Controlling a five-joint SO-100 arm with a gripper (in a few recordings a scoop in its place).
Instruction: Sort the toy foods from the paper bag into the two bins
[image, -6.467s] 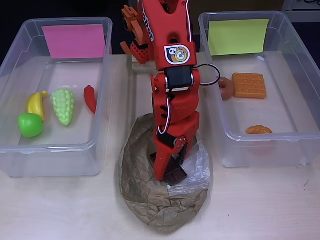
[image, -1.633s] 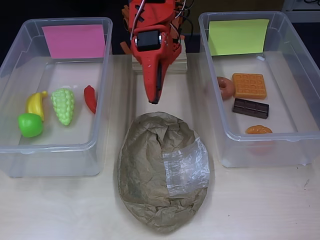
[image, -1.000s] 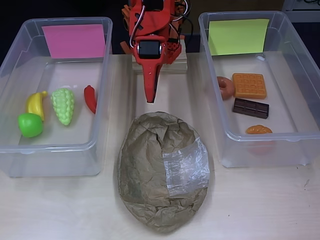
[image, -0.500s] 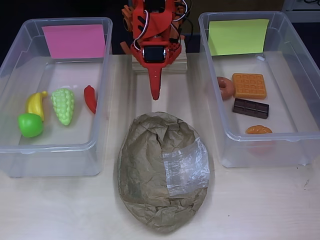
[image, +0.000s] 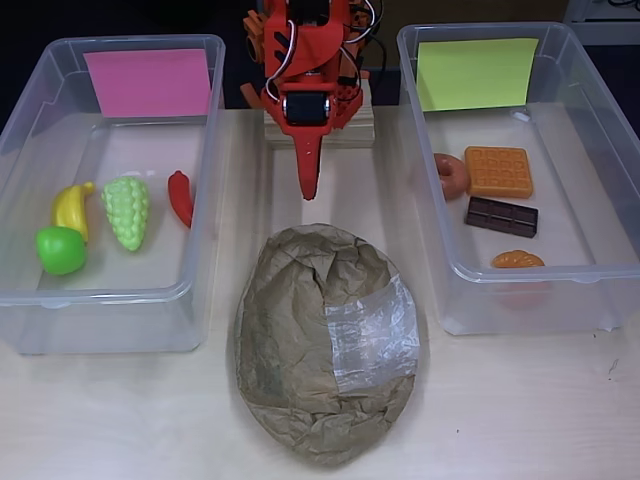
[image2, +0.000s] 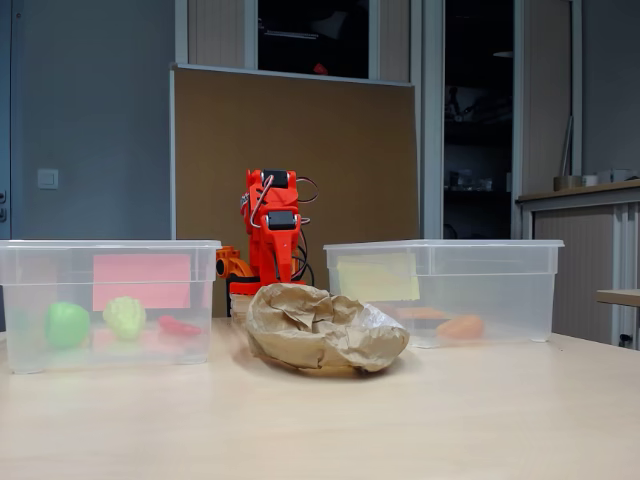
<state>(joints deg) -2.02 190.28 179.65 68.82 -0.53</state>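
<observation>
A pale wood table (image2: 420, 420) stands before a brown board (image2: 300, 150), a grey wall (image2: 90, 120) with a switch (image2: 47, 179), and dark windows (image2: 312, 35).

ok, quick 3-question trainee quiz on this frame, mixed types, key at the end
1. True or false: the chocolate bar lies in the bin with the pink card.
2. How many toy foods are in that bin?
3. The claw is: A) inside the paper bag, B) raised behind the bag, holding nothing, C) over the bin with the yellow-green card.

Key: 1 false; 2 four; 3 B
</observation>
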